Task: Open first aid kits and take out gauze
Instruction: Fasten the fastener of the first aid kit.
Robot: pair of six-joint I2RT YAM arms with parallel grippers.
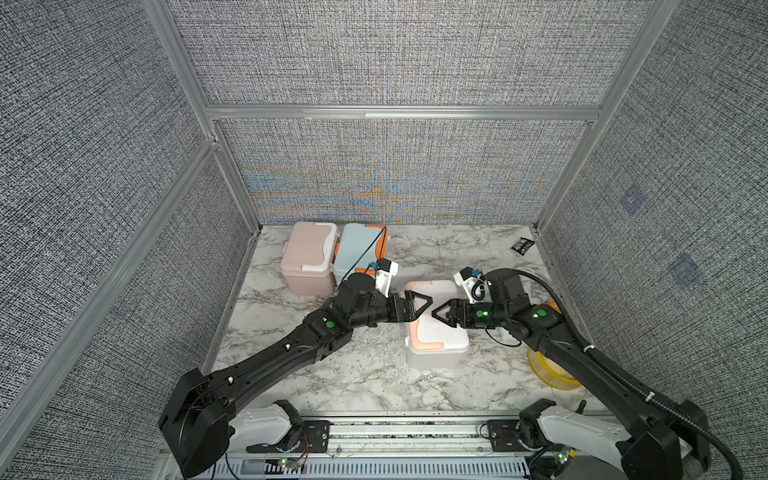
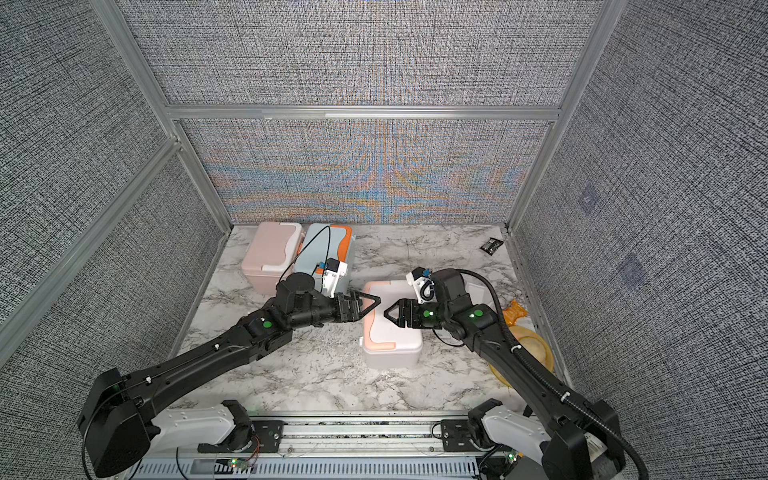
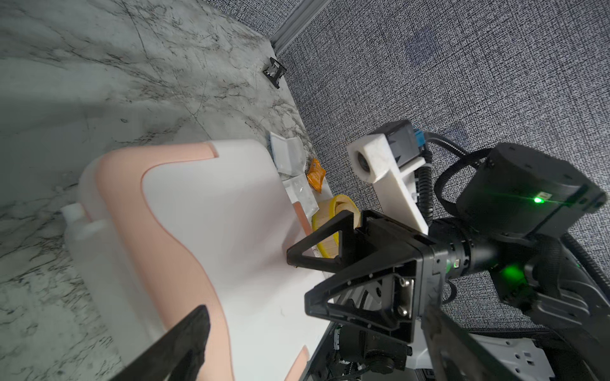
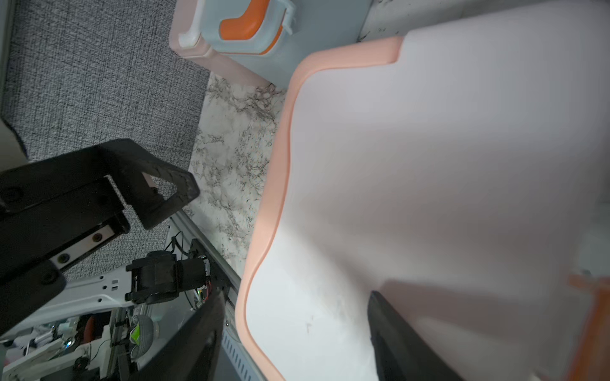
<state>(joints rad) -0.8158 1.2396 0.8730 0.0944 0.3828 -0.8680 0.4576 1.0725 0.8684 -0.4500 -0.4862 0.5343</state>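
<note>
My right gripper [image 1: 437, 312] is released: the left wrist view shows its jaws apart with nothing between them, turned so that one is stacked above the other. It reaches in from 4 o'clock and points toward 9. My left gripper [image 1: 426, 301] is released too, jaws apart and empty, coming in from 8 o'clock, so the two tips face each other, near but apart.

Both hang over the white-and-peach first aid kit [image 1: 440, 336], which stands just to the 3 o'clock side of the middle of the marble table [image 1: 332, 374]. I judge I hold them there because this kit's lid looks shut. Its peach handle [image 1: 428, 345] is folded flat and its peach latch is on the 3 o'clock side, so one hand can steady the box while the other frees the lid. Whether either jaw touches the lid I cannot tell.

Out at 11 o'clock, by the back wall, the pink first aid kit [image 1: 307, 257] and the light blue first aid kit [image 1: 357, 249] sit side by side, touching, lids down. I take them to be parked clear of the work.

Gauze pads [image 3: 290, 158] in clear wrappers lie on the table at 3 o'clock of the white kit. They are near the side wall, beside an orange packet [image 3: 315, 174] and a yellow roll [image 1: 548, 370]. My right arm hides most of them from above, so I cannot count them. A small black packet [image 1: 523, 244] sits alone at 1 o'clock.
</note>
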